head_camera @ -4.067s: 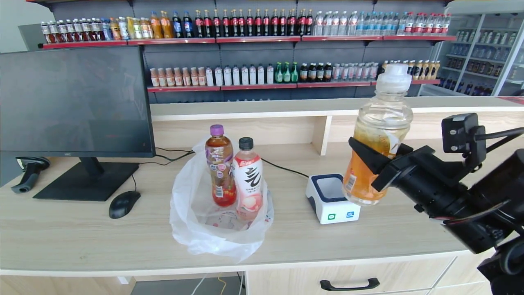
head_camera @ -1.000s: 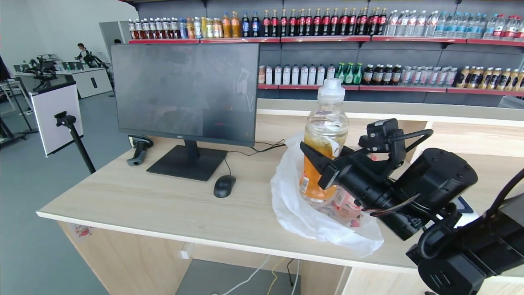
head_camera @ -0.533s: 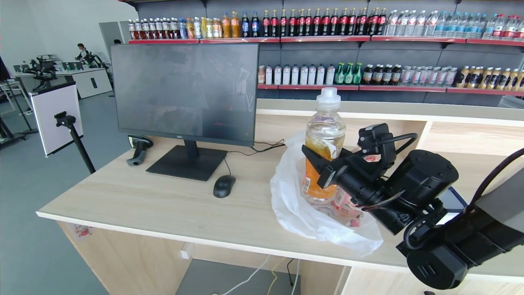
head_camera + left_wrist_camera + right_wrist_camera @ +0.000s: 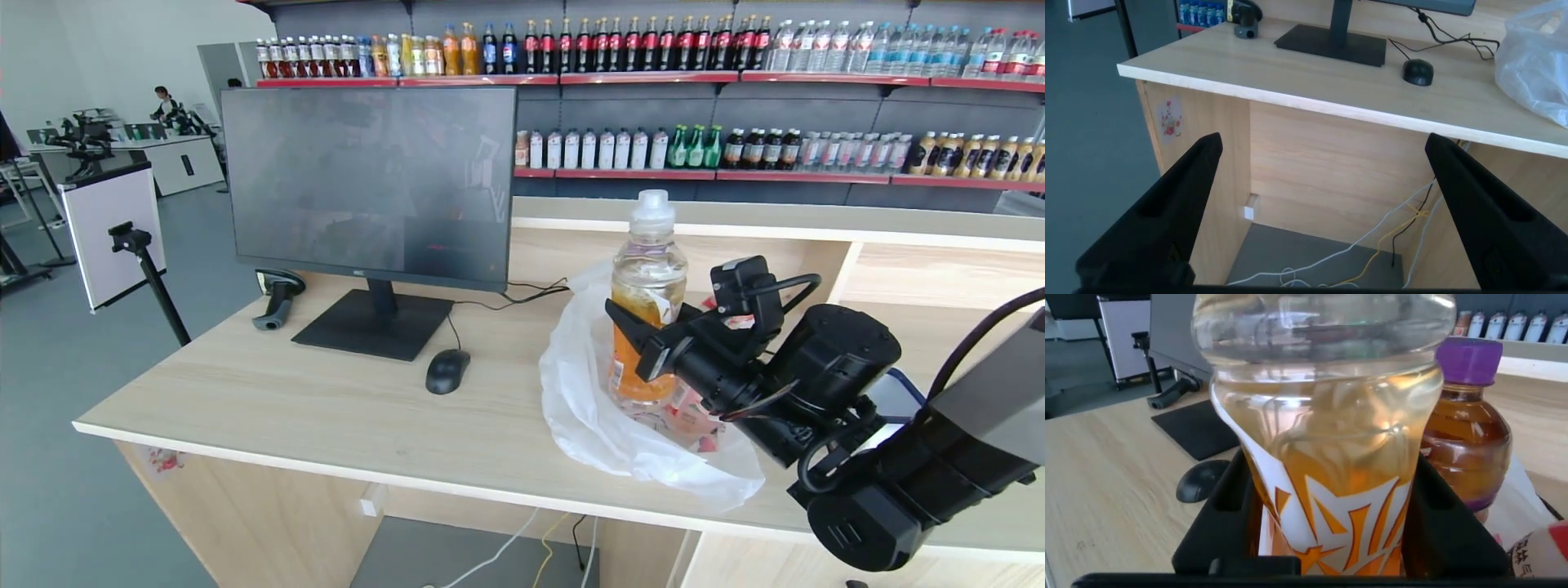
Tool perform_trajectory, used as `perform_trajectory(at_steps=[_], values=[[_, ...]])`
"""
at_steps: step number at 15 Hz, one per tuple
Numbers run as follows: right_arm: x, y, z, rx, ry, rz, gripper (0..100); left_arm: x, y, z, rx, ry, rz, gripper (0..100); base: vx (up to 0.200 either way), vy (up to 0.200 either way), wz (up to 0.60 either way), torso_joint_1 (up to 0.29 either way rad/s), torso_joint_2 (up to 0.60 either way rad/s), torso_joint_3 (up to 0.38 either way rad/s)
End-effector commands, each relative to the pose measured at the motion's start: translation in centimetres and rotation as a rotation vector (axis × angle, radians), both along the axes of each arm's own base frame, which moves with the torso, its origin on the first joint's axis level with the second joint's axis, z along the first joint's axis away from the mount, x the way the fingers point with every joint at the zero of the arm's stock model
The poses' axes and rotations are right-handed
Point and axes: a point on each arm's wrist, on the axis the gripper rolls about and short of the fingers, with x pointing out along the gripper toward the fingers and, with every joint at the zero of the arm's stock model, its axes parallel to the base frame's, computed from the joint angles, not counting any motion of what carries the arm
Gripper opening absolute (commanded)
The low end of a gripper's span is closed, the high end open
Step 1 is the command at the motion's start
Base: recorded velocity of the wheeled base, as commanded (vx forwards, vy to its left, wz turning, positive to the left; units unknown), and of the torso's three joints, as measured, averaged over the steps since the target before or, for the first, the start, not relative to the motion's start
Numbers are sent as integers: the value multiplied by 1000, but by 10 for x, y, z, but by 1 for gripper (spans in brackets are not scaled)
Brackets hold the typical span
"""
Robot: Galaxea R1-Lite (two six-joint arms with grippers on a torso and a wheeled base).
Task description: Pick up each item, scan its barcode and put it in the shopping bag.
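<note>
right pincer (image 4: 641,335): clamped on the orange bottle (image 4: 649,278) at its lower body, one finger on each side; the label sits between the fingers and the white cap stands well above them.
orange bottle: upright, partly full of orange drink, clear in its upper half. its lower end sits inside the mouth of the bag (image 4: 588,408); i cannot tell whether its base touches the bag's floor.
bag: thin white plastic, mouth open, lying on the desk (image 4: 326,400) to the right of the monitor stand, crumpled toward the front edge.
in the bag: a purple-cap bottle (image 4: 1470,433) of brown drink stands just behind the orange bottle, close to it; a pink bottle (image 4: 1543,547) shows beside it at the edge of the right wrist view.
left pincer (image 4: 1323,143): fingers wide apart, holding nothing, in front of the desk and above its top, well apart from the bag.
desk, other things: dark monitor (image 4: 367,180), black mouse (image 4: 447,371) near its stand, a handheld scanner (image 4: 277,298) at the far left corner.
scanner box (image 4: 891,398): white with a blue rim, mostly hidden behind the right arm, right of the bag.
</note>
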Motion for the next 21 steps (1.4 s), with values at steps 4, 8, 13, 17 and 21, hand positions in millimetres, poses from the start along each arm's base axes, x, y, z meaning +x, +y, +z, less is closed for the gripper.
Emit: perform_trajectory(at_steps=[4,8,13,17,21], values=[[-2,11,-9,-7,25,31,0,0,0,0,0,-1,-1,100,0,0,0,0,0,0],[-1,21,-21,-24,53,54,0,0,0,0,0,-1,-1,100,0,0,0,0,0,0],[-2,21,-27,2,95,50,0,0,0,0,0,-1,-1,100,0,0,0,0,0,0],[5,22,-28,15,90,40,0,0,0,0,2,-1,-1,100,0,0,0,0,0,0],[3,21,-36,3,120,38,0,0,0,0,0,-1,-1,100,0,0,0,0,0,0]])
